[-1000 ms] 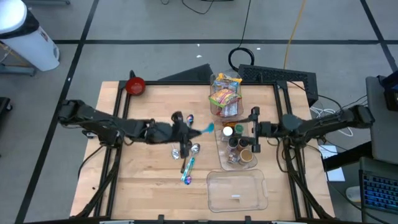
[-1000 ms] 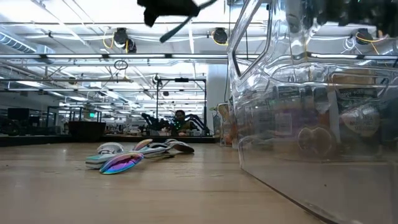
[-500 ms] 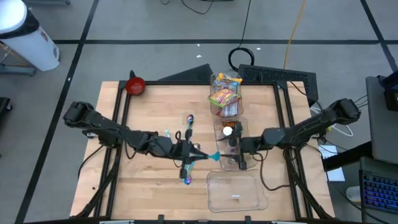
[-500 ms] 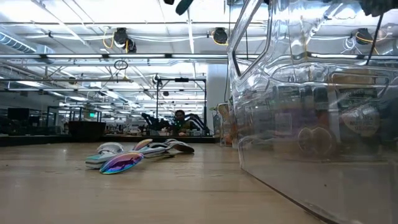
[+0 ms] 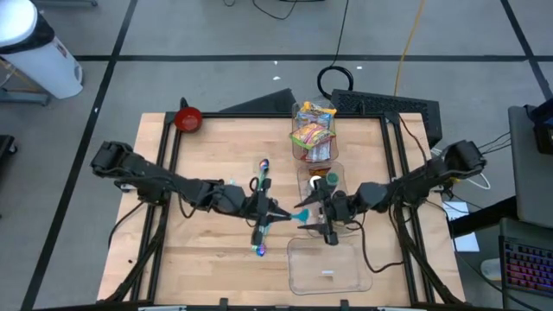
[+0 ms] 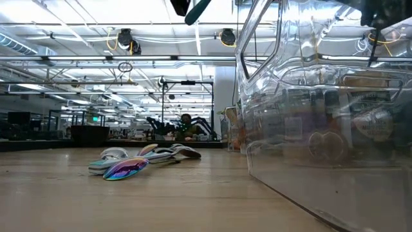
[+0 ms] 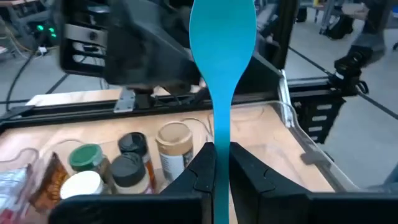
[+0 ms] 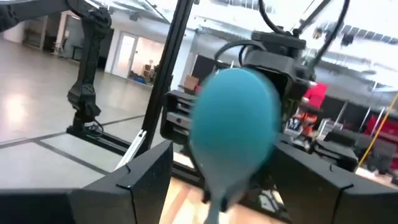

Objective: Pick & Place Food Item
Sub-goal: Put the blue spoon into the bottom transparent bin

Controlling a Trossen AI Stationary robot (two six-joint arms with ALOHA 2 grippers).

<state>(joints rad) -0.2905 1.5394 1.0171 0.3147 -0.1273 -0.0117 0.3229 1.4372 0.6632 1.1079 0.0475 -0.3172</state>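
A teal spoon (image 5: 300, 214) hangs above the table's middle, with my left gripper (image 5: 273, 211) shut on it. In the left wrist view the spoon's handle runs forward from the fingers to its bowl (image 7: 222, 28). My right gripper (image 5: 316, 221) faces it from the table's right, open. The spoon's bowl (image 8: 233, 124) stands between the right fingers (image 8: 146, 177); whether it touches them I cannot tell. Jars (image 7: 174, 143) stand in a clear tray (image 5: 325, 226) below. Snack packets (image 5: 312, 134) fill a clear box farther back. My left gripper pinches the spoon's handle (image 7: 215, 171) between its two fingers, which come almost level from the table's left and lie along the handle. The spoon sticks out ahead of the fingers, bowl end toward the right arm, lifted clear of the table.
An empty clear bin (image 5: 328, 264) sits at the near edge, right of centre. Shiny cutlery (image 5: 260, 240) lies on the wood under the left gripper, with more cutlery (image 5: 262, 167) farther back. A red bowl (image 5: 187, 119) stands at the far left corner.
My left gripper has carried the spoon toward the table's near and right edges, and the spoon now points at the right arm. My right gripper has swung from over the jars toward the table's left and near edge, up to the spoon's bowl.
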